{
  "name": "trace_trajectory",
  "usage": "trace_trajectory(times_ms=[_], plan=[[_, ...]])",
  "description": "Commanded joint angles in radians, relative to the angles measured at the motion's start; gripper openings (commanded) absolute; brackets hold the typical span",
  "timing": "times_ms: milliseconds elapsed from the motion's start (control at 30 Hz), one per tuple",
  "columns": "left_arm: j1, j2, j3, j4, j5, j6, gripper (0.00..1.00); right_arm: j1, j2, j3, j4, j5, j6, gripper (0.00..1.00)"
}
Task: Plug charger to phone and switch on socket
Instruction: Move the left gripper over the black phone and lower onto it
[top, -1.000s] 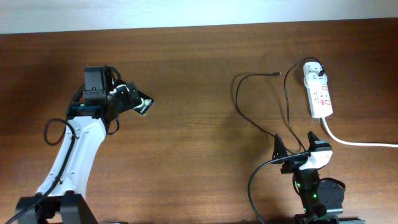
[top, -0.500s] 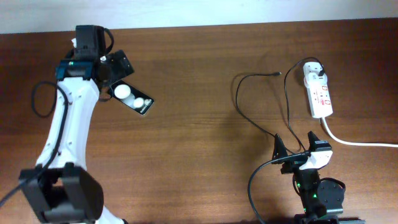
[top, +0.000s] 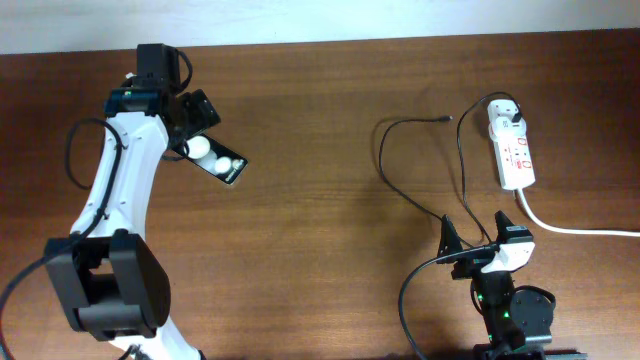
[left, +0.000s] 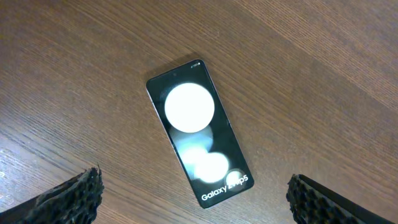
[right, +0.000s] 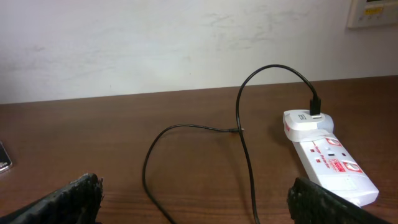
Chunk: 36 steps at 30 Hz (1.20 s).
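My left gripper (top: 193, 125) hangs spread wide over the flat, glossy black phone (left: 199, 134), which lies near the brown wooden worktop's (top: 320, 250) far left corner and shows round white spots. My right gripper (top: 475, 235) is spread too, at the front edge. The thin black charger cable (top: 385, 170) loops between it and the white power strip (top: 512, 150) by the right edge.

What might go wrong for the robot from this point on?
The phone lies flat and glossy under the open left hand, so the grip may slip off its thin edges. The charger loops loosely in front of the right hand; it might snag, tugging at the socket.
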Motion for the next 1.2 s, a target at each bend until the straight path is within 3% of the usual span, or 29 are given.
trace_trajectory(times_ms=[0,200,700,967,1100,1167], plan=[[0.003,0.071,0.027,0.011,-0.003,-0.081,0.99,-0.006,-0.006,-0.007,-0.002,0.005,0.001,0.99],[0.003,0.256,0.027,0.077,0.03,-0.091,0.99,-0.006,-0.006,-0.007,-0.002,0.005,0.001,0.99],[0.003,0.317,0.027,0.024,0.029,-0.103,0.99,-0.006,-0.006,-0.007,-0.002,0.005,0.001,0.99],[0.003,0.317,0.027,0.017,0.037,-0.296,0.99,-0.006,-0.006,-0.007,-0.002,0.005,0.001,0.99],[0.003,0.317,0.027,0.021,0.074,-0.461,0.99,-0.006,-0.006,-0.007,-0.002,0.005,0.001,0.99],[0.002,0.318,0.027,0.048,0.091,-0.46,0.99,-0.006,-0.006,-0.007,-0.002,0.005,0.001,0.99]])
